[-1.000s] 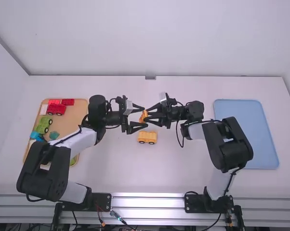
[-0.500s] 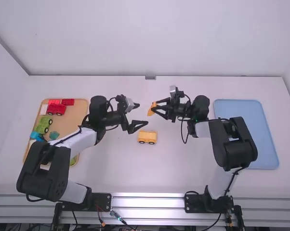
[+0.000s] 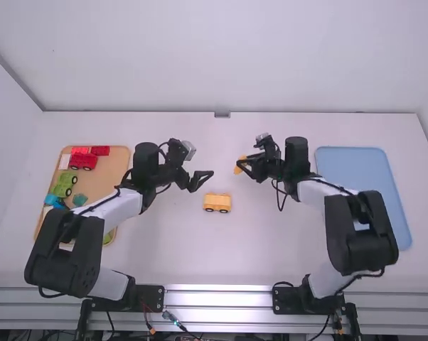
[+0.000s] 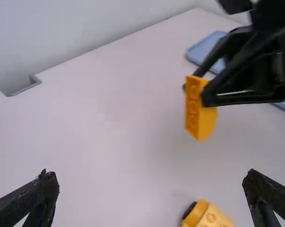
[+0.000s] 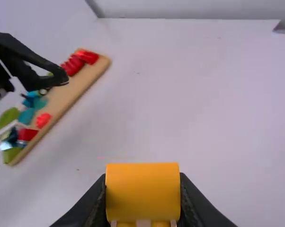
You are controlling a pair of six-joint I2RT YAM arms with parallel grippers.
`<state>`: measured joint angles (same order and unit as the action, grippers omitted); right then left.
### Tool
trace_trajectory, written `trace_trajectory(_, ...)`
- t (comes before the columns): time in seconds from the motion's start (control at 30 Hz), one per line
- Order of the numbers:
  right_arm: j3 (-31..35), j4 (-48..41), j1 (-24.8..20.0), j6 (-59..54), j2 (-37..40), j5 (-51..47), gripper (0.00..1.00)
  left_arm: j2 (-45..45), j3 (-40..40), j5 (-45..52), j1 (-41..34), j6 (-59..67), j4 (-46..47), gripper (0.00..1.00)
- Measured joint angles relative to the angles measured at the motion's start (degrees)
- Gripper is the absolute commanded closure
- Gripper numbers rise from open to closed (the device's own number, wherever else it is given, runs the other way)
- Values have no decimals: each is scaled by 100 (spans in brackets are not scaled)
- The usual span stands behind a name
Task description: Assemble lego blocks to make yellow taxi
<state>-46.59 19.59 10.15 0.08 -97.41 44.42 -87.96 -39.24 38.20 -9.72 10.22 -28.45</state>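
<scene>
High view, left claw (image 3: 202, 182): spread, with nothing between its fingers, left of the desk's middle.
High view, right claw (image 3: 244, 170): pinching the block (image 3: 239, 165), well apart from the left claw.
High view, yellow car (image 3: 217, 202): standing on the desk (image 3: 164, 241), nearer the camera than both claws and sideways between them; it touches neither claw nor block.
High view, wooden tray (image 3: 113, 170): on the desk's left side, holding a red car (image 3: 83, 162), a red block (image 3: 100, 150), a green car (image 3: 63, 185) and a teal piece (image 3: 79, 199), among other pieces.
High view, blue tray (image 3: 352, 163): on the desk's right side, partly behind the right arm.
Left wrist view, left claw: fingers wide apart, the yellow car showing on the desk between them.
Left wrist view, block: gripped by the right claw, raised off the desk, long way upright, studs showing along one face.
Left wrist view, yellow car: partly cut off by the view's edge, one dark wheel showing, apart from the block.
Right wrist view, right claw: closed on the block, a finger against either side.
Right wrist view, left claw: farther off, partly cut off, one finger seen against the wooden tray.
</scene>
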Motion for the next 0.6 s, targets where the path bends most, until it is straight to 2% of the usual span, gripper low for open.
trace_trajectory(0.1,-466,-1620,197,-658,444,-807,100,0,0,-166,4,74,4,1)
trace_trajectory(0.17,-761,-2260,282,-966,542,-1141,100,0,0,-201,7,192,22,1)
trace_trajectory(0.27,-1613,-4041,531,-1681,581,-2024,100,0,-4,-197,7,691,315,1)
trace_trajectory(0.3,-1641,-4107,542,-1690,581,-2057,100,0,-9,-197,7,710,343,1)
trace_trajectory(0.4,-2124,-5276,817,-2271,581,-2909,100,0,-258,-210,7,1261,1412,1)
trace_trajectory(0.43,-2133,-5305,828,-2286,581,-2940,100,0,-321,-210,7,1360,1585,1)
trace_trajectory(0.6,-2203,-6100,1054,-2863,575,-3674,100,0,-1270,-96,7,3036,3674,1)
